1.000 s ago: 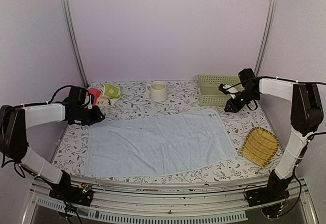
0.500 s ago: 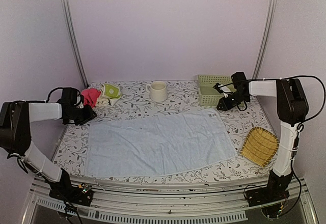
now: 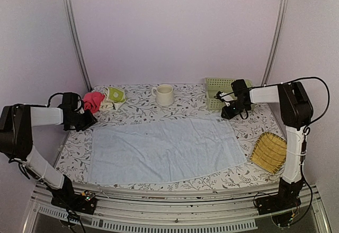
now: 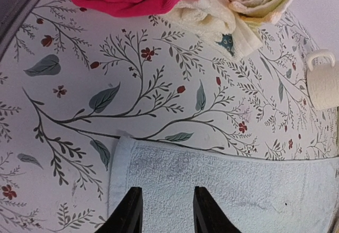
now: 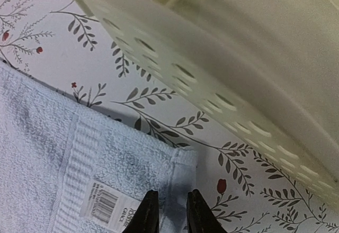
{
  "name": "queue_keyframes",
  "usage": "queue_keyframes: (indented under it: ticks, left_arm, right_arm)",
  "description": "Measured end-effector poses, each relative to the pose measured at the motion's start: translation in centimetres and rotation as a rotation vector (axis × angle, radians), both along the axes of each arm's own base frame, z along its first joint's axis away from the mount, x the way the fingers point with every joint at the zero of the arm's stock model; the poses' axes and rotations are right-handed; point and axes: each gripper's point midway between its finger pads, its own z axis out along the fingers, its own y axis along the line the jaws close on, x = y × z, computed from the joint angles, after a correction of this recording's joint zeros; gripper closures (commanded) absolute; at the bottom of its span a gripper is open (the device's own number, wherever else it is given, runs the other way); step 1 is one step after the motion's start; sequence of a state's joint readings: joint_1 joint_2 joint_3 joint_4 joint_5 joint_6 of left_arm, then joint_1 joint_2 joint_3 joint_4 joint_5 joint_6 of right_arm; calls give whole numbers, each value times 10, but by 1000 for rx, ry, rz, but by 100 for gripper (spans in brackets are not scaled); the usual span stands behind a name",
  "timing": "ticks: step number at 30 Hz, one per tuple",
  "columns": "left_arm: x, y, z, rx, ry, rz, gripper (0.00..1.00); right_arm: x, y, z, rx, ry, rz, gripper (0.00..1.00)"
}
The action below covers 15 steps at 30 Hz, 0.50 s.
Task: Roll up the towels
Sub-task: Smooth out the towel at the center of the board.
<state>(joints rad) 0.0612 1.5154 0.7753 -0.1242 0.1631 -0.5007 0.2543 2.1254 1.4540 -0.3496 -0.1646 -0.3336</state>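
Currently spread flat and unrolled over the middle of the flowered table [image 3: 143, 111]: the pale blue towel [image 3: 164, 148]. At its far left corner, the left pincer [image 4: 163, 212], low over the cloth, fingers clearly apart. At its far right corner, close to the sewn label, the right pincer [image 5: 169, 212], fingers only narrowly apart, flat cloth visible in the gap, near the green basket [image 3: 222, 91]. In the table's far left corner, the patterned towel [image 3: 115, 94], bundled, touching a pink cloth [image 3: 94, 99]. Cream mug [image 3: 164, 94] at the far edge; bamboo tray [image 3: 270, 152] at the right, apart from the towel.
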Motion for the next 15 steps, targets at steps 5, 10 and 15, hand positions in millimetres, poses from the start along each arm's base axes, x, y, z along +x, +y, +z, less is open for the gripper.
queue_keyframes:
  ticks: [5,10,15]
  left_arm:
    - [-2,0,-5,-1,14,2,66]
    - [-3,2,-8,5,23,5,66]
    - [-3,6,-9,12,24,16,66]
  right_arm:
    - [6,-11,-8,-61,-22,-21,87]
    - [2,-16,-9,-92,-53,-18,90]
    - [-13,-22,-9,-108,-21,-16,89]
